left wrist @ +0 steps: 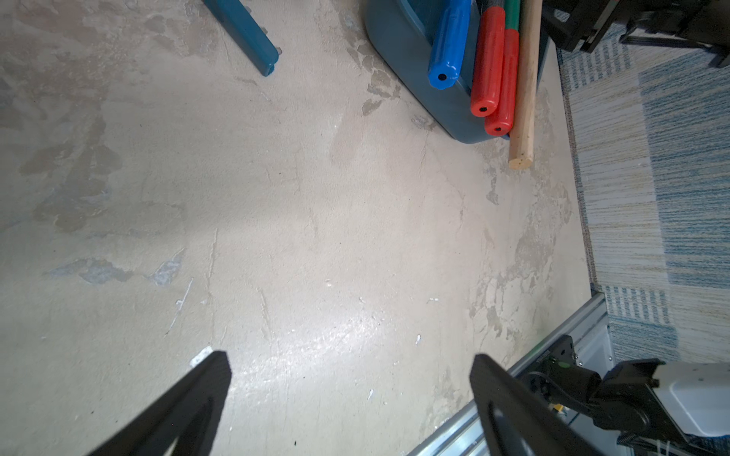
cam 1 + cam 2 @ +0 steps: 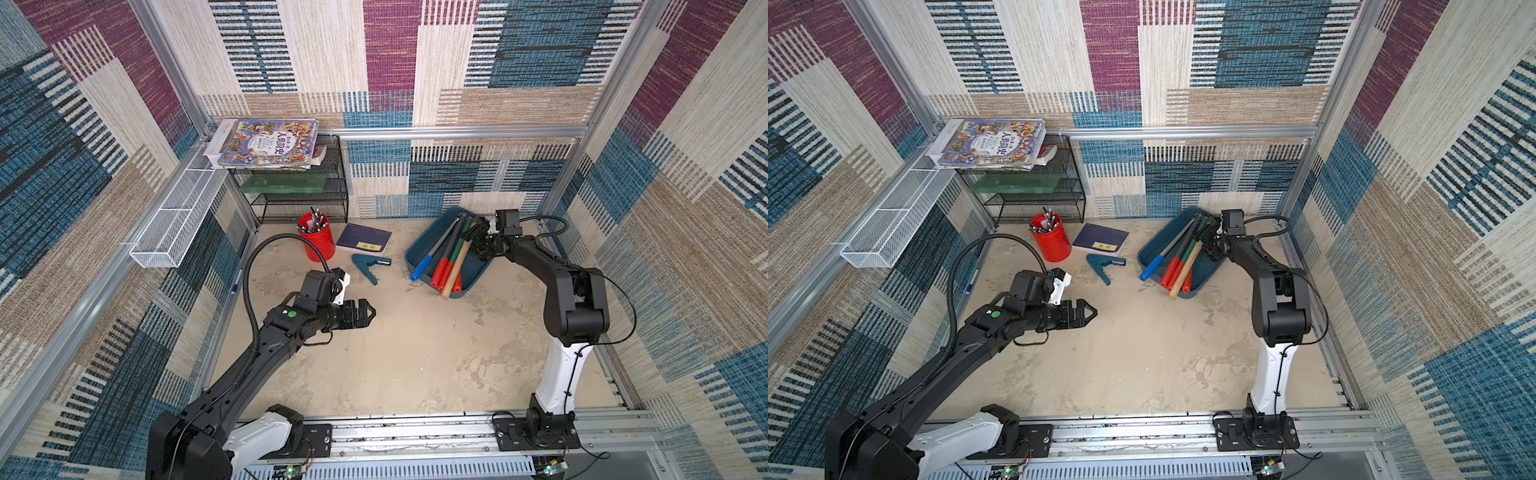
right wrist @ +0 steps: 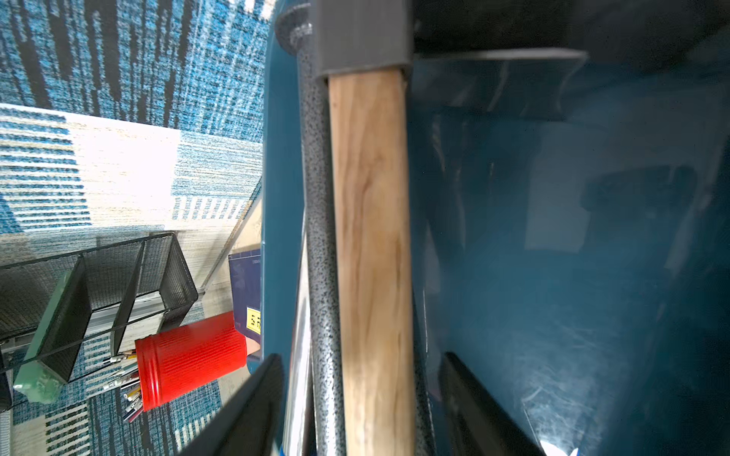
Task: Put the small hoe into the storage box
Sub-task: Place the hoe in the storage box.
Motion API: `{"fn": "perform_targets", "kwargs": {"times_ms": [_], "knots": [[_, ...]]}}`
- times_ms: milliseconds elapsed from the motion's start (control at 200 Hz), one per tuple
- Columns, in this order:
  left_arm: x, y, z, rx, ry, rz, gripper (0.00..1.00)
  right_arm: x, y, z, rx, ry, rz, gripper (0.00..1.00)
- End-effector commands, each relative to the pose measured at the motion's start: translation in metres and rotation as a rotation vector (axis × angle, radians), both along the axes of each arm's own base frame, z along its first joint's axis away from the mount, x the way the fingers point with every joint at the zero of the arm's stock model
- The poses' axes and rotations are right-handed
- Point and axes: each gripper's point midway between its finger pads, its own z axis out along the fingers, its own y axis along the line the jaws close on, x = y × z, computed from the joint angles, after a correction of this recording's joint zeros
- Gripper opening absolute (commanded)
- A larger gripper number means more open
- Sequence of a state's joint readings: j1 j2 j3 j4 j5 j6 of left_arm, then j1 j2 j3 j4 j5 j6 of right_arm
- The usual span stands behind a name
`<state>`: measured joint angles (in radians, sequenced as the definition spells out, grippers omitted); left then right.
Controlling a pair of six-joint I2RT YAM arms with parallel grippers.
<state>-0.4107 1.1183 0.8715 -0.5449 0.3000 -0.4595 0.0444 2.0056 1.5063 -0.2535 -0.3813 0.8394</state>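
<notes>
Right wrist view: right claw (image 3: 362, 356) stands spread, jaws either side of the small hoe (image 3: 371, 217) and gripping nothing. The wooden handle runs straight out ahead between them and lies in the storage box (image 3: 553, 276), its butt end poking past the rim. Left claw (image 1: 350, 355) hangs spread and empty over the worktop (image 1: 276, 197), well apart, so the right arm is nearer. Count: one hoe, one box, one blue grip (image 1: 448, 51), three red grips (image 1: 488, 63).
</notes>
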Motion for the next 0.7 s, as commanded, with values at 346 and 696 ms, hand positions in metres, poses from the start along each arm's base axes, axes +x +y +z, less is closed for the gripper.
{"fn": "perform_targets", "kwargs": {"times_ms": [346, 696], "knots": [[0.008, 0.009, 0.009, 0.078, -0.057, -0.006, 1.0, -0.015, -0.004, 0.038, -0.13, -0.064, -0.001, 0.96], [0.021, 0.011, 0.012, 0.133, -0.077, -0.016, 1.0, -0.032, -0.011, 0.056, -0.206, -0.087, 0.017, 0.96]]}}
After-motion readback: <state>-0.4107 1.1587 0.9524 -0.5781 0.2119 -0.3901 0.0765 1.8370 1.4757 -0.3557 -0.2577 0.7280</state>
